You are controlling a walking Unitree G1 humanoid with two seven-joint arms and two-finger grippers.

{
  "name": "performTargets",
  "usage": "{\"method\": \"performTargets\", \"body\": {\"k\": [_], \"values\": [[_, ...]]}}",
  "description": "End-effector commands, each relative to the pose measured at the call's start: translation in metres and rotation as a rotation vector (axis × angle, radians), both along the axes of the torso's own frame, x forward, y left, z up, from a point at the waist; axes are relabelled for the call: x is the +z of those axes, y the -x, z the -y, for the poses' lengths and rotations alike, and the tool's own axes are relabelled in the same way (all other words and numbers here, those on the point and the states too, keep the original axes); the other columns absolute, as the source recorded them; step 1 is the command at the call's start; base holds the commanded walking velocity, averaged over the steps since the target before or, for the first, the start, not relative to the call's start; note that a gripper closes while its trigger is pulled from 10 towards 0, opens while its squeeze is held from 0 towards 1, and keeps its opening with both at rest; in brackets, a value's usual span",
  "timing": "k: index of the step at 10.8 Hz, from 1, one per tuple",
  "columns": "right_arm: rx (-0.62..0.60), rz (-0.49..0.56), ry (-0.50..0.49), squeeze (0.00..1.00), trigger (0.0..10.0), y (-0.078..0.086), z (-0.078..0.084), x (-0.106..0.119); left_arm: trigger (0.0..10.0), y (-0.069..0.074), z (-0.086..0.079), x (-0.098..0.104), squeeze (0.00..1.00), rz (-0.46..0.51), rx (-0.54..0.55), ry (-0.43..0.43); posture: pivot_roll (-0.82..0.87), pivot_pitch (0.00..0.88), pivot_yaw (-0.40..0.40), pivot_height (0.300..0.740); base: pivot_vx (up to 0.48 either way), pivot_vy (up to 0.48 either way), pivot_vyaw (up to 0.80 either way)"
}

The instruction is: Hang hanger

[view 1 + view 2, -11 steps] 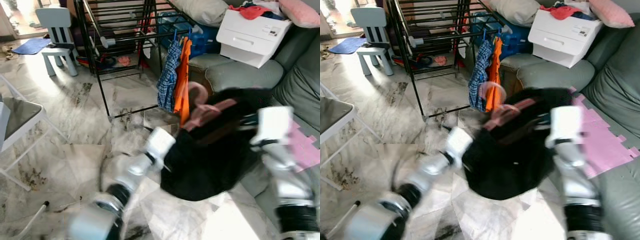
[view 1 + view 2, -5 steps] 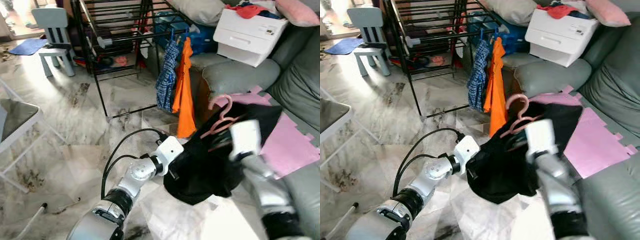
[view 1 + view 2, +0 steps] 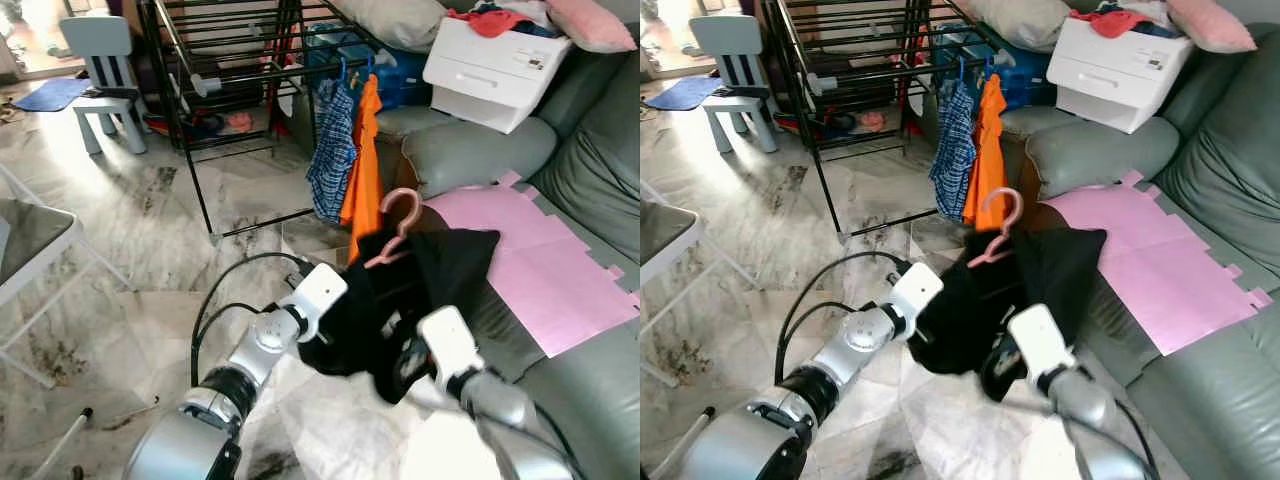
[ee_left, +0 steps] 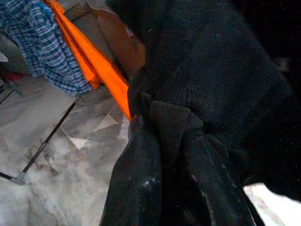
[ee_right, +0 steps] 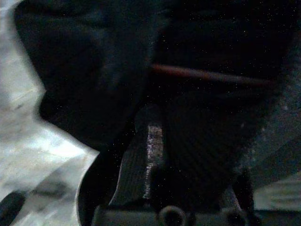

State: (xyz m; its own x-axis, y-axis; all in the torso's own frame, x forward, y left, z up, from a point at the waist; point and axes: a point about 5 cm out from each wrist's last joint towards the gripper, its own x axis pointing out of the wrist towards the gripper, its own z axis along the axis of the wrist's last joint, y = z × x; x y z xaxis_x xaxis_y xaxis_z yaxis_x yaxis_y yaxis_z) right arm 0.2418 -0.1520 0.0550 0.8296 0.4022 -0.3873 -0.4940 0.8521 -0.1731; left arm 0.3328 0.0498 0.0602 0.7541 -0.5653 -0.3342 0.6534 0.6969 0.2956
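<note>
The black drying rack (image 3: 215,75) stands far left with a plaid shirt (image 3: 332,150) and an orange shirt (image 3: 364,165) already hanging. The left gripper (image 4: 169,155) is clamped on the black garment (image 3: 420,290), which hangs on the pink hanger (image 3: 398,225), still off the rack. The right gripper (image 5: 155,155) presses into the cloth; I cannot tell its fingers' state. Hanging remains.
</note>
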Motion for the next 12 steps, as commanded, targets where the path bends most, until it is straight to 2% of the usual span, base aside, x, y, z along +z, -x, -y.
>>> {"method": "performTargets", "body": {"k": [1,2,3,4,6,7,9,11,12], "values": [[0.078,-0.037,-0.011,0.00,0.0,0.010,-0.011,-0.002,0.0,-0.012,0.005,0.020,0.00,0.060,0.045,0.056,-0.01,0.000,-0.041,0.740,0.000,0.000,0.00],[0.100,-0.086,-0.001,0.00,0.0,0.023,-0.011,-0.009,0.2,-0.016,0.006,0.025,0.00,0.057,0.068,0.072,-0.01,0.000,-0.037,0.740,0.000,0.000,0.00],[0.042,-0.077,0.080,0.00,10.0,0.025,0.000,-0.014,1.1,-0.018,0.008,0.030,0.00,0.062,0.072,0.093,-0.01,0.000,-0.033,0.740,0.000,0.000,0.00],[-0.048,-0.031,0.150,1.00,10.0,0.020,0.013,-0.015,0.1,-0.019,0.009,0.032,0.00,0.064,0.068,0.105,-0.01,0.000,-0.032,0.740,0.000,0.000,0.00],[-0.175,0.039,0.219,1.00,10.0,0.016,0.032,-0.008,0.0,-0.021,0.001,0.030,0.00,0.067,0.092,0.095,-0.01,0.000,-0.030,0.740,0.000,0.000,0.00],[-0.182,0.101,0.289,1.00,10.0,0.015,0.037,-0.004,0.0,-0.023,-0.006,0.031,0.00,0.069,0.116,0.083,-0.01,0.000,-0.028,0.740,0.000,0.000,0.00],[-0.165,0.134,0.344,1.00,10.0,0.019,0.046,0.001,0.0,-0.028,-0.017,0.035,0.00,0.110,0.134,0.050,-0.01,0.000,-0.027,0.740,0.000,0.000,0.00],[-0.126,0.117,0.262,1.00,10.0,0.021,0.044,0.010,0.0,-0.032,-0.035,0.038,0.00,0.139,0.153,0.016,-0.02,0.000,-0.023,0.740,0.000,0.000,0.00],[-0.142,0.146,0.260,1.00,10.0,0.019,0.044,0.012,0.0,-0.033,-0.040,0.038,0.00,0.149,0.162,0.007,-0.02,0.000,-0.024,0.740,0.000,0.000,0.00]]}}
